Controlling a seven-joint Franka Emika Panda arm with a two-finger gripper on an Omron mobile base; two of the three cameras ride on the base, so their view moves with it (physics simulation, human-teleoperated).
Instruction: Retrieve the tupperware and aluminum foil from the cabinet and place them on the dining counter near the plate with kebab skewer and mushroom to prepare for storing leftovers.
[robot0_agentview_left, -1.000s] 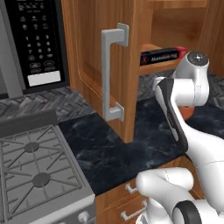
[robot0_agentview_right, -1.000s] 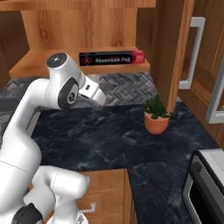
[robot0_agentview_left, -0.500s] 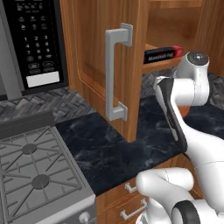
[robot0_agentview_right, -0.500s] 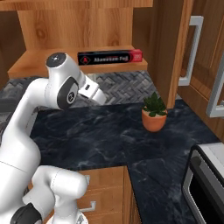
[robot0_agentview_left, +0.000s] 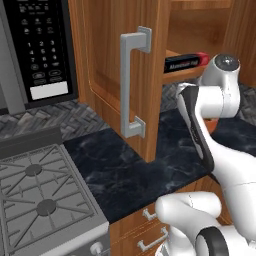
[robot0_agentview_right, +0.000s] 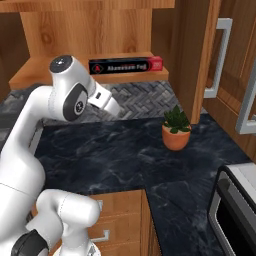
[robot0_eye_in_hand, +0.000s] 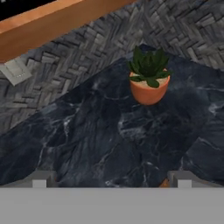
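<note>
The aluminum foil (robot0_agentview_right: 126, 65) is a long black and red box lying along the front of the open cabinet's lowest shelf (robot0_agentview_right: 30, 75); the left base view shows its red end (robot0_agentview_left: 186, 62) past the open door. My gripper (robot0_agentview_right: 118, 111) hangs below that shelf, a little left of the box, pointing down and right over the dark counter. In the hand view its fingertips (robot0_eye_in_hand: 40, 179) stand far apart at the bottom edge with nothing between them, so my gripper (robot0_eye_in_hand: 111, 181) is open. The tupperware, the plate and the dining counter are out of view.
A small plant in an orange pot (robot0_agentview_right: 176, 133) stands on the black marble counter (robot0_agentview_right: 115, 155) right of the gripper, also ahead in the hand view (robot0_eye_in_hand: 148, 82). The open cabinet door (robot0_agentview_left: 132, 82) juts out left of the arm. A microwave (robot0_agentview_left: 37, 47) and stove (robot0_agentview_left: 40, 200) lie further left.
The whole picture has shifted slightly in both base views, so the camera moved a little. The arm keeps nearly the same pose and the gripper stays open.
</note>
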